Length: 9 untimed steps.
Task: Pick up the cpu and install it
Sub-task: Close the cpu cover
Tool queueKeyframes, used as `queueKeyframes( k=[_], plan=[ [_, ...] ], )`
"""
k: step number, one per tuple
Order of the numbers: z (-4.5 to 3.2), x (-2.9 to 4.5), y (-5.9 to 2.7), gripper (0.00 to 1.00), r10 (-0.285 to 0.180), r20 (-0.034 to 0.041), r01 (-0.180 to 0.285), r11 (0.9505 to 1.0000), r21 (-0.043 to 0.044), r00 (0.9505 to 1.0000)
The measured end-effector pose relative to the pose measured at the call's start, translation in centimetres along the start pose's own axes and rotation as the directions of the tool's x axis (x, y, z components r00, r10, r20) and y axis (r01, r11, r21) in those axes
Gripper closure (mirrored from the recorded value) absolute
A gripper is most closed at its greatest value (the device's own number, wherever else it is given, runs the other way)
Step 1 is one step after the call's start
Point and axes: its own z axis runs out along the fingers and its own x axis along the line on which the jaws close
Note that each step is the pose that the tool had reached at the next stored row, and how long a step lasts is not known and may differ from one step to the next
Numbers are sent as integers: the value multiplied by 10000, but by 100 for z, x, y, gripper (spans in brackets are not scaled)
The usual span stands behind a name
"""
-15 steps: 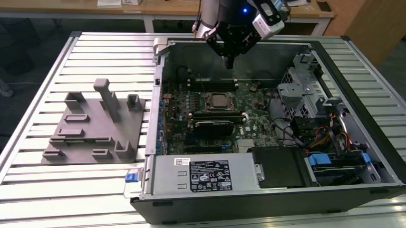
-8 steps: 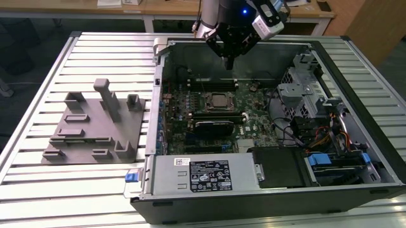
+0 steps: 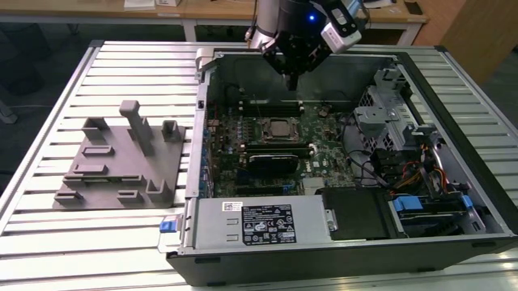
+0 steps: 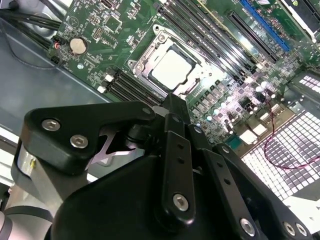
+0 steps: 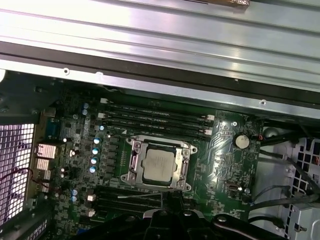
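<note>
The cpu (image 3: 281, 128) is a small square chip with a silvery top. It lies flat inside the socket frame (image 3: 280, 119) on the green motherboard (image 3: 242, 136) of the open computer case. In both wrist views the cpu (image 4: 172, 70) (image 5: 159, 165) sits level in the metal-edged frame. My gripper (image 3: 293, 82) hangs above the case's far side, well above the cpu and apart from it. Its black fingers (image 4: 175, 107) are shut together, and nothing is held between them.
A grey plastic fixture (image 3: 121, 160) with upright blocks stands on the slatted table at the exterior view's left. Inside the case are a power supply (image 3: 259, 221), a drive cage (image 3: 389, 112), loose cables (image 3: 404, 173) and memory slots (image 5: 155, 117) beside the socket.
</note>
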Motion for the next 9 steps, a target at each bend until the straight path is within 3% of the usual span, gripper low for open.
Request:
queueKeyframes(
  k=[9],
  plan=[
    [20,0,0,89,0,1,0,10000,2,10000]
  ],
)
